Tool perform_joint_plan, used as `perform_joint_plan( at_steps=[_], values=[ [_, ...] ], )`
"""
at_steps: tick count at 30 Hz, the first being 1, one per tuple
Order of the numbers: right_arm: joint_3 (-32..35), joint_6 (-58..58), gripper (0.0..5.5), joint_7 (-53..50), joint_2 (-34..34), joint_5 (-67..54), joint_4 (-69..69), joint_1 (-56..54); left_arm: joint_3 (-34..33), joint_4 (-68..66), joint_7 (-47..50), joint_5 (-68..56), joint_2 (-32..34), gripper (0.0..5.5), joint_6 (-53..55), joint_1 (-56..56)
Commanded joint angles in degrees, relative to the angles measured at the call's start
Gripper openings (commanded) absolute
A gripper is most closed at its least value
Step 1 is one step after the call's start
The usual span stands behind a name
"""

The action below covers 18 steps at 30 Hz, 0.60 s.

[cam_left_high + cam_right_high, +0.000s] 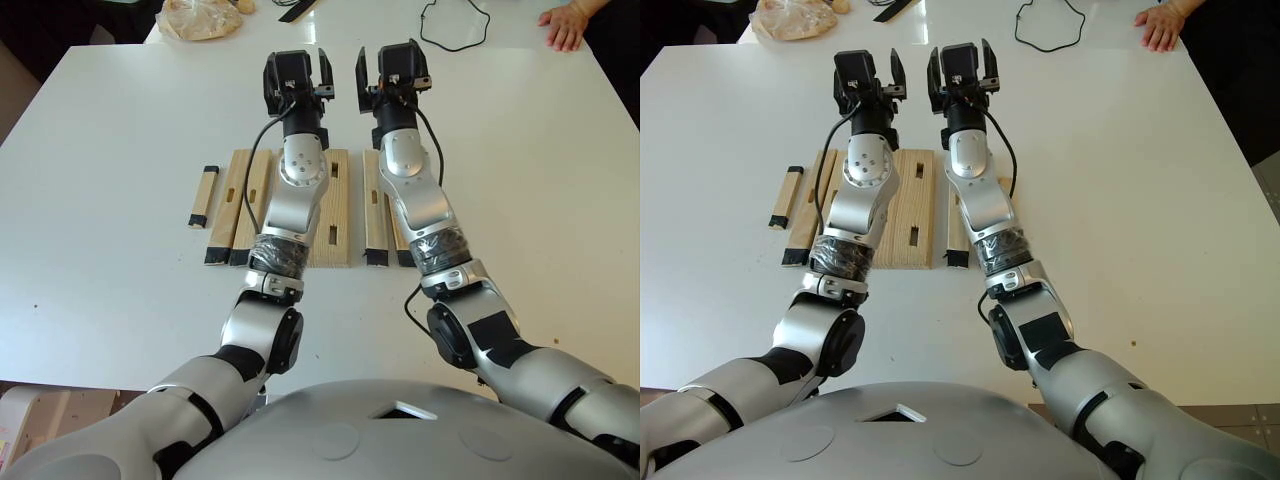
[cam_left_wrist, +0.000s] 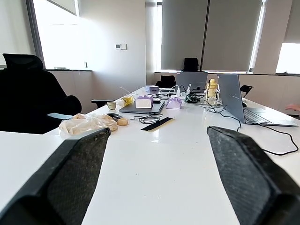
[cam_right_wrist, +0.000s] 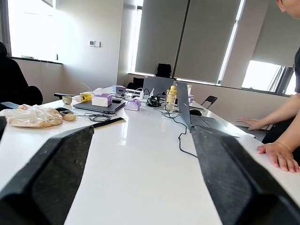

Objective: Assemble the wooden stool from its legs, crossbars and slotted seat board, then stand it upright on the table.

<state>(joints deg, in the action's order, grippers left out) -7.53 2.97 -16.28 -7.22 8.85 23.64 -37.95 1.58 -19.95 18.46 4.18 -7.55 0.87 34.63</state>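
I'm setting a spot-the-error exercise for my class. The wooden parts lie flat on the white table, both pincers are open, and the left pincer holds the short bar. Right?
Not quite: the left pincer holds nothing, as the left wrist view shows. The short bar lies on the table, left of the other wooden parts. Both pincers are open, the right pincer too.

— Where's the seat board (image 1: 912, 205)?
— Middle of the worktop (image 1: 120, 150), long slats (image 1: 225, 215) just beside it left and right.
— The short piece (image 1: 203, 195)?
— Farther left, apart. Bag (image 1: 200, 18) behind, far edge.
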Motion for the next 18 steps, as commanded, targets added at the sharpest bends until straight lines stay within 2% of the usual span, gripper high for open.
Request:
perform_joint_plan(
  at_steps=[1, 11, 15, 18],
  values=[
    [-0.18, 0.47, 3.81, 0.19, -1.42, 0.28, 0.4, 0.72, 0.55, 0.73, -1.5, 0.63, 0.11, 3.85, 1.21, 1.07],
    [-0.31, 1.94, 3.81, 0.38, -1.72, 0.79, 2.58, -0.86, -0.82, 0.07, -8.11, -2.39, 1.45, 3.85, 2.73, 1.55],
    [-0.95, 3.13, 3.81, 0.84, -1.49, 1.27, 2.22, -0.55, -3.82, 9.85, -14.27, -7.77, 4.89, 3.85, 9.07, -4.0],
    [-1.92, 3.2, 3.81, 0.61, -1.19, 2.38, 1.64, -0.15, -8.61, 20.82, -23.05, -14.73, 12.16, 3.85, 14.9, -10.02]
  ],
)
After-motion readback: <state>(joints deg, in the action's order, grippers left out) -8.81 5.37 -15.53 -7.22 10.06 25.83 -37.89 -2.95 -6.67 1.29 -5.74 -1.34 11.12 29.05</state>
